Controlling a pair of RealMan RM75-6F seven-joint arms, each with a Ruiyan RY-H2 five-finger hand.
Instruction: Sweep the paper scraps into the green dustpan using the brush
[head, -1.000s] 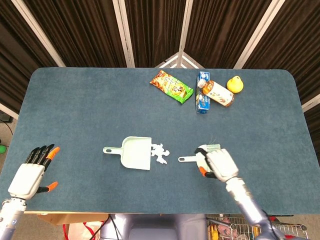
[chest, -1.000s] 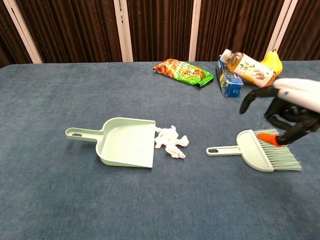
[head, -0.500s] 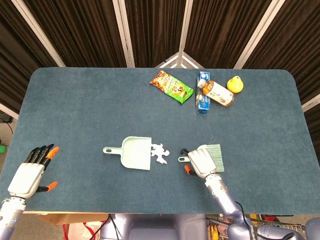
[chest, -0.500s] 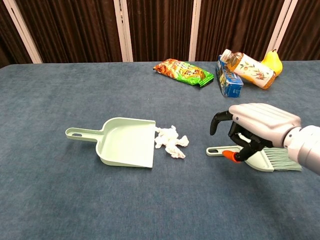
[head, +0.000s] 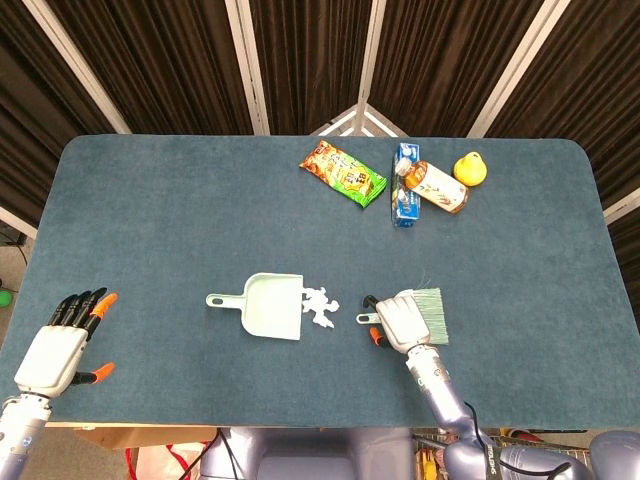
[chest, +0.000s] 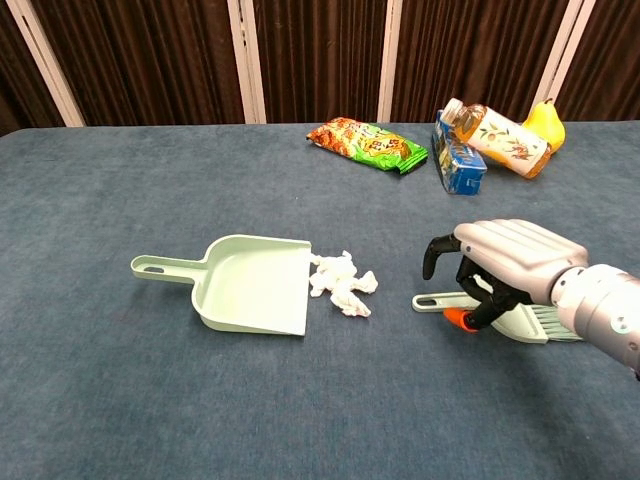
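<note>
The green dustpan (head: 270, 305) (chest: 250, 285) lies flat near the table's middle, with its mouth facing right. White paper scraps (head: 320, 305) (chest: 343, 283) sit right at that mouth. To their right the green brush (head: 432, 312) (chest: 430, 301) lies flat, handle pointing left toward the scraps. My right hand (head: 400, 322) (chest: 500, 258) arches over the brush's head and handle base. Its fingers curve down and stay apart, and the thumb sits in front of the handle. My left hand (head: 60, 345) hovers with spread fingers at the front left table edge and holds nothing.
At the back stand a snack bag (head: 344, 172) (chest: 367, 142), a blue carton (head: 405, 195) (chest: 460, 160), a lying bottle (head: 432, 185) (chest: 497, 135) and a yellow fruit (head: 470, 168) (chest: 545, 122). Dark curtains hang behind the blue table.
My right hand swung left from beside the bristles to over the brush's head and handle base and sank lower. The brush, dustpan, scraps and left hand have not moved.
</note>
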